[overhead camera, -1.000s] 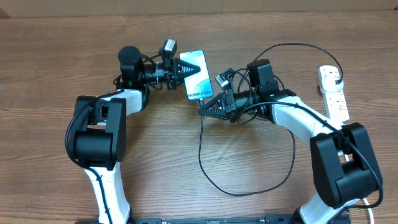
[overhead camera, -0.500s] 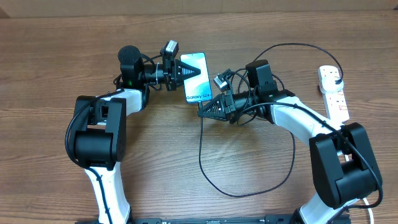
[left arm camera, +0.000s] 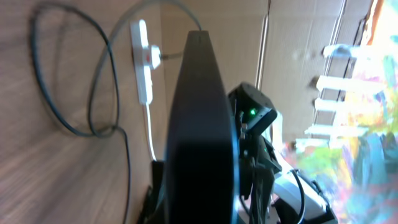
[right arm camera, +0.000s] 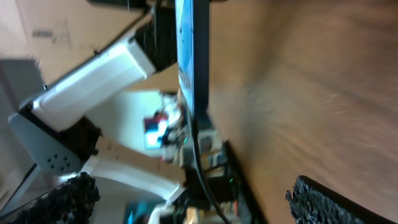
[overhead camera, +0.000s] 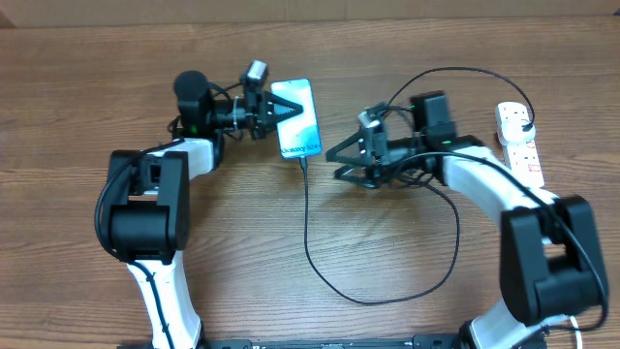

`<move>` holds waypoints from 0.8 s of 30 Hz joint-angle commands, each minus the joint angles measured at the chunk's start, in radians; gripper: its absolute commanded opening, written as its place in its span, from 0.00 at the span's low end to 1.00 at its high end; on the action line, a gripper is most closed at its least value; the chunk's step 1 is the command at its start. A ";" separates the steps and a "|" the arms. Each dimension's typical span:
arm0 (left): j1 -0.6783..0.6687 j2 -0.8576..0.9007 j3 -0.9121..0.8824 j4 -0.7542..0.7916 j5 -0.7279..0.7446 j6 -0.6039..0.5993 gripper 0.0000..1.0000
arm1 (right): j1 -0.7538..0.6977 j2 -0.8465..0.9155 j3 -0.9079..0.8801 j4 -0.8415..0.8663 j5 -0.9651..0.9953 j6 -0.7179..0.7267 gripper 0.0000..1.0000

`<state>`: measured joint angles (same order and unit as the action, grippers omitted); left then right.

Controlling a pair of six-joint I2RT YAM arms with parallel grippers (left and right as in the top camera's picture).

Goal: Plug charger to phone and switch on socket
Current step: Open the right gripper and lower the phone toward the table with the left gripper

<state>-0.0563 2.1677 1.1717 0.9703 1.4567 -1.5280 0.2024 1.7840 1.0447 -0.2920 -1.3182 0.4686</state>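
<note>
The phone [overhead camera: 298,118], its blue-white screen lit, is held off the table edge-on by my left gripper [overhead camera: 274,109], which is shut on its left side. In the left wrist view the phone [left arm camera: 202,124] is a dark slab. The charger [overhead camera: 308,228] hangs from the phone's lower edge, where its tip looks seated, loops over the table and runs to a black plug in the socket [overhead camera: 520,150]. My right gripper [overhead camera: 334,167] stands open just right of the phone, holding nothing. In the right wrist view its fingers [right arm camera: 68,199] spread wide around the phone [right arm camera: 189,56] and the charger [right arm camera: 199,155].
The white socket strip [left arm camera: 144,62] lies at the table's right edge, with red-marked switches and a thick white cord trailing off. Both arms' black cables hang near the wrists. The charger's loop covers the table's middle front.
My right gripper has opened, let go of the charger's tip and drawn back to the right. The left gripper has carried the phone slightly left, with the cable still at its lower edge.
</note>
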 commanded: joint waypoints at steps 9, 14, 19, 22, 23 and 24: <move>-0.049 0.003 0.024 -0.167 -0.060 0.235 0.04 | -0.035 -0.257 0.005 -0.277 0.451 -0.134 1.00; -0.090 0.003 0.032 -0.356 -0.108 0.384 0.04 | -0.034 -0.260 0.005 -0.306 0.473 -0.138 1.00; -0.114 0.003 0.037 -0.468 -0.179 0.472 0.04 | -0.034 -0.260 0.005 -0.323 0.473 -0.157 1.00; -0.119 0.003 0.039 -0.553 -0.243 0.542 0.04 | -0.034 -0.260 0.005 -0.349 0.492 -0.164 1.00; -0.120 0.003 0.040 -0.584 -0.261 0.566 0.04 | -0.034 -0.260 0.005 -0.356 0.499 -0.165 1.00; -0.122 0.003 0.043 -0.620 -0.279 0.592 0.04 | -0.034 -0.260 0.005 -0.362 0.500 -0.171 1.00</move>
<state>-0.1707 2.1681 1.1851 0.3851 1.2449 -1.0554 0.1654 1.5345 1.0451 -0.6483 -0.8444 0.3252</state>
